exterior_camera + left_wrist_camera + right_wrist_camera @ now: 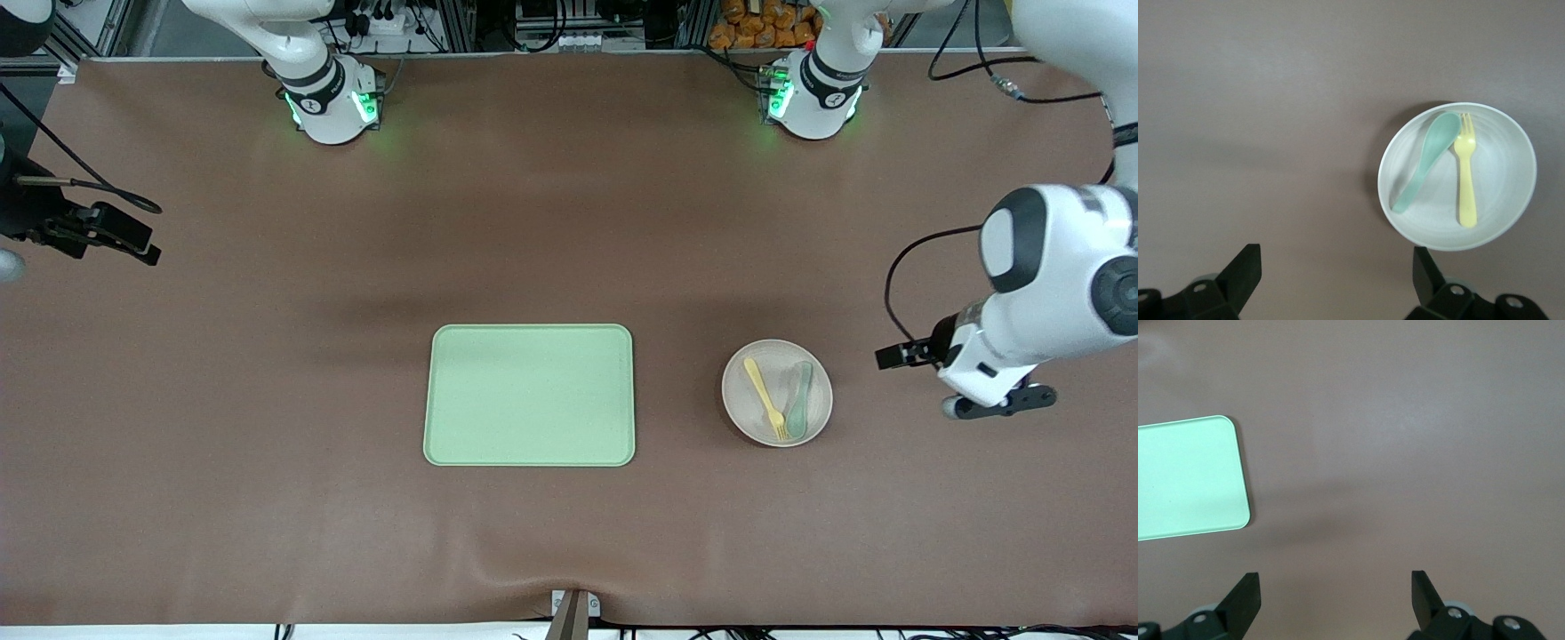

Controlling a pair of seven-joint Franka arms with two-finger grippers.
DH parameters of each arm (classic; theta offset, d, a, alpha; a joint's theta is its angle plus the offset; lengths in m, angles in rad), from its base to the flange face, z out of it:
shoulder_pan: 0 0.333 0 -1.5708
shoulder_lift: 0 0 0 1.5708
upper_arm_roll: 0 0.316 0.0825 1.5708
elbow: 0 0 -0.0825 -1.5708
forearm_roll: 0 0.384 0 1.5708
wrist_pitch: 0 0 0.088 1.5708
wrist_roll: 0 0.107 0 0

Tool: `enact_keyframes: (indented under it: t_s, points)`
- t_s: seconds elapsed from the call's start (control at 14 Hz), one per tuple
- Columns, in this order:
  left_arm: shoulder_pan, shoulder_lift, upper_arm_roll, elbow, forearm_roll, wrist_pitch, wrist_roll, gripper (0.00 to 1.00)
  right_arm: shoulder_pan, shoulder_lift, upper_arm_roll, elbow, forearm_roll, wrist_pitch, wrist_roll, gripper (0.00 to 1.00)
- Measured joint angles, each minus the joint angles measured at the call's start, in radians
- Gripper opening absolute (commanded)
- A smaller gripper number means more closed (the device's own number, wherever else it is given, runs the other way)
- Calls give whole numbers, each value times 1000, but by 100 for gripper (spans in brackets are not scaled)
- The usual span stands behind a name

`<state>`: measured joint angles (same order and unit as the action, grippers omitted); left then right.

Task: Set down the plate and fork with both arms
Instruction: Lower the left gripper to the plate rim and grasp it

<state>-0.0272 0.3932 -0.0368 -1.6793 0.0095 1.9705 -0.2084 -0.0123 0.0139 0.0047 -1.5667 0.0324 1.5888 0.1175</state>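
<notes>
The pale plate lies on the brown table beside the light-green tray, toward the left arm's end. On the plate lie the yellow fork and a grey-green spoon, side by side. The left wrist view shows the plate, the fork and the spoon. My left gripper is open and empty, up over bare table beside the plate. My right gripper is open and empty, high over the table's right-arm end.
The tray is bare; two corners show in the right wrist view. The table cover has a small ridge at the edge nearest the camera. Cables hang by both arms.
</notes>
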Motion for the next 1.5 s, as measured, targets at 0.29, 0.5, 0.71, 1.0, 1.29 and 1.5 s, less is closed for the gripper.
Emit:
enact_keyframes:
  t_s: [0.29,0.5,0.71,1.0,1.29,1.5]
  points:
    - [-2,68,-3,-80,0,170,0,91,0,0,0,0,0,0,0,100]
    - [-5,97,-12,-121,0,254,1,80,0,0,0,0,0,0,0,100]
    - [-14,127,-13,-129,0,310,1,75,0,0,0,0,0,-2,0,100]
    - [-16,178,-14,-130,0,382,2,65,0,0,0,0,4,-3,0,100]
    - [-16,205,-23,-130,0,402,2,57,0,0,0,0,6,-4,0,100]
    - [-17,213,-30,-130,0,403,3,55,0,0,0,0,6,-5,0,100]
